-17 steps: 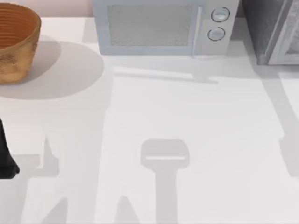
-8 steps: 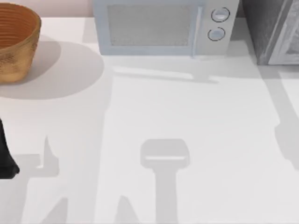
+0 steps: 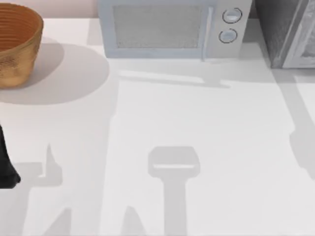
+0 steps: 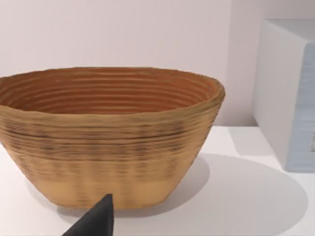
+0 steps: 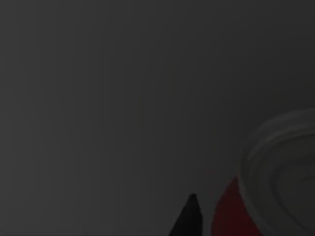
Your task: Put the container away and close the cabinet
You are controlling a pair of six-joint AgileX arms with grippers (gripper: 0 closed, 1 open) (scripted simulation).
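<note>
In the dark right wrist view, the container (image 5: 227, 212) shows as a red can side with a pale round top (image 5: 280, 172). My right gripper (image 5: 189, 216) sits right beside it against a dark grey surface, and I cannot tell whether it touches the can. The cabinet (image 3: 288, 32) stands grey at the table's back right corner. My left arm (image 3: 5, 167) is parked at the table's left edge, with its gripper (image 4: 96, 222) facing the basket.
A large woven brown basket (image 3: 15, 46) stands at the back left. A pale microwave (image 3: 167, 27) stands at the back middle, next to the cabinet. Arm shadows lie across the white table (image 3: 206, 123).
The arm shadow at the table's right edge has crept slightly toward the back. The left arm, basket and microwave have not moved.
</note>
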